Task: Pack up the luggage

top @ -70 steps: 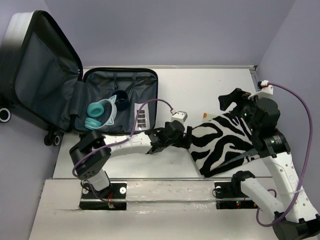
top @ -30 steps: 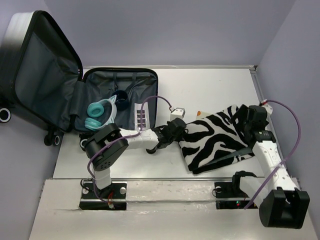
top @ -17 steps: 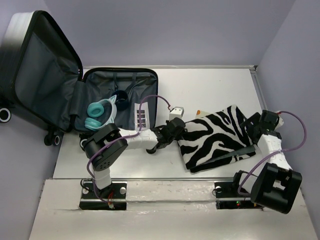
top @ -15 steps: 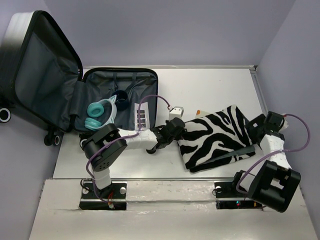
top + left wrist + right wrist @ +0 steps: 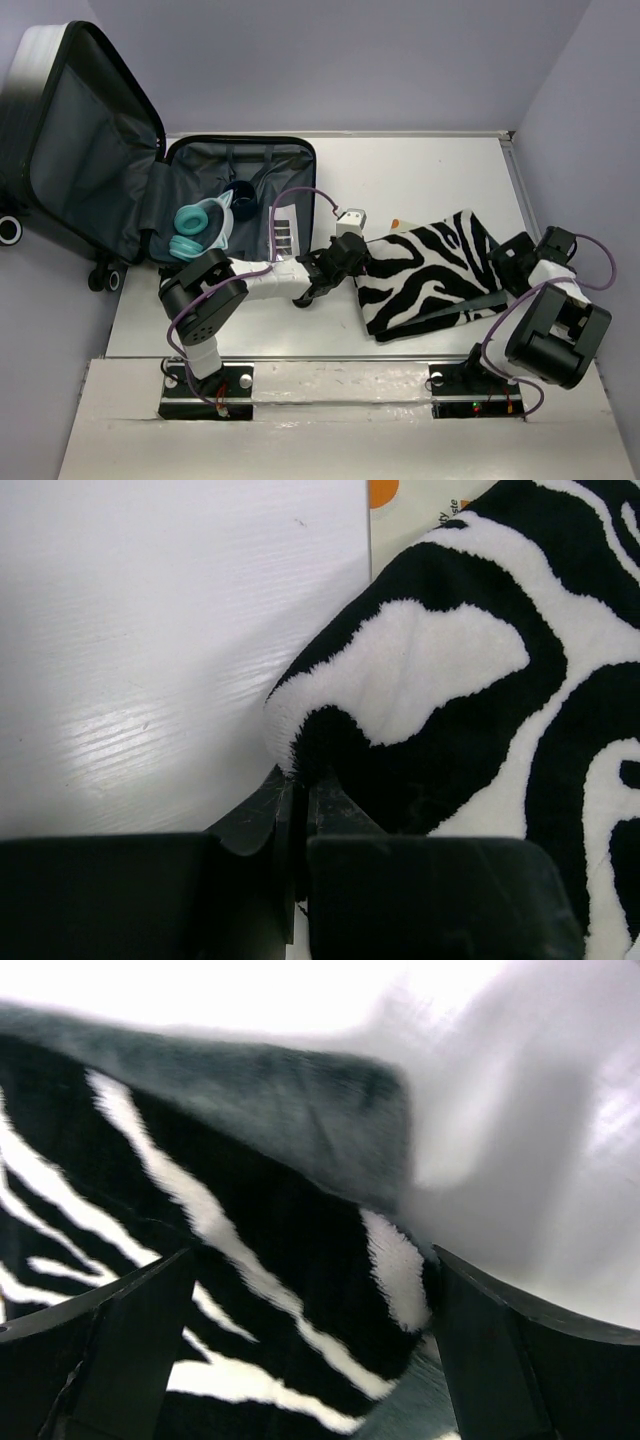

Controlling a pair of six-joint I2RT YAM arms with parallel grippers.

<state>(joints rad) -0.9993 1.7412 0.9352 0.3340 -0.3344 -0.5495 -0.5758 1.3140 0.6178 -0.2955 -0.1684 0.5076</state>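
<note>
The luggage (image 5: 255, 165) lies open at the table's left, its lid (image 5: 85, 150) standing up and its dark grey lining showing. Teal headphones (image 5: 195, 232) and a dark round item (image 5: 240, 197) rest inside. A zebra-striped blanket (image 5: 430, 275) lies folded on the table to the right. My left gripper (image 5: 345, 265) is shut on the blanket's left corner (image 5: 300, 750), the jaws pressed together on the fabric. My right gripper (image 5: 515, 262) is open at the right edge, and the blanket (image 5: 280, 1250) lies between its spread fingers (image 5: 130, 1350).
A pale card with an orange spot (image 5: 398, 224) pokes out from under the blanket's far edge, and shows as (image 5: 400, 500) in the left wrist view. Purple walls close in at the back and right. The white table (image 5: 420, 180) runs behind the blanket.
The right arm swung out and down to the blanket's right edge. The blanket slid slightly left, and the left gripper closed on its corner.
</note>
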